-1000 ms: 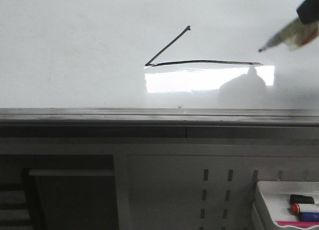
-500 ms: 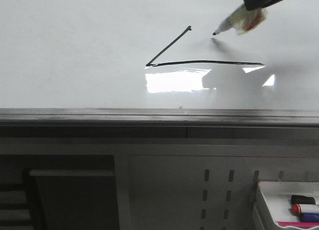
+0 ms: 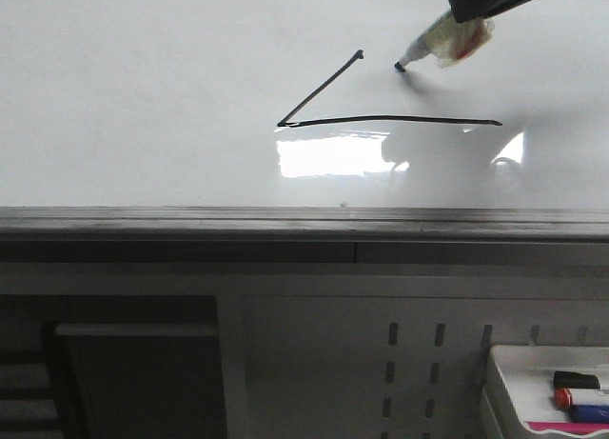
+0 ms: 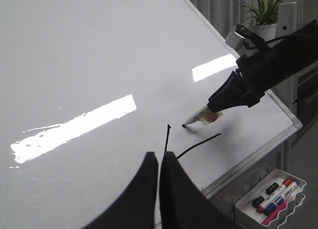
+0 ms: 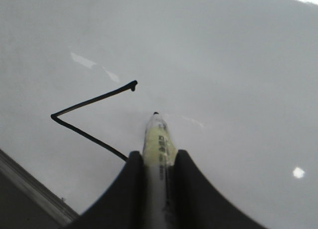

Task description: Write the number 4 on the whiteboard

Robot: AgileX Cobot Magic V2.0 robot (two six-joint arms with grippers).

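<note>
Whiteboard point(image 3: 143, 96) marker point(image 3: 440, 41), clamped in right hand point(image 5: 158, 162), tip now nearer slanted stroke point(image 3: 322, 87) than before.

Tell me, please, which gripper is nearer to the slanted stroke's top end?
The right gripper: its marker tip sits just beside the top end of the slanted stroke. The left gripper is farther away from the strokes.
</note>
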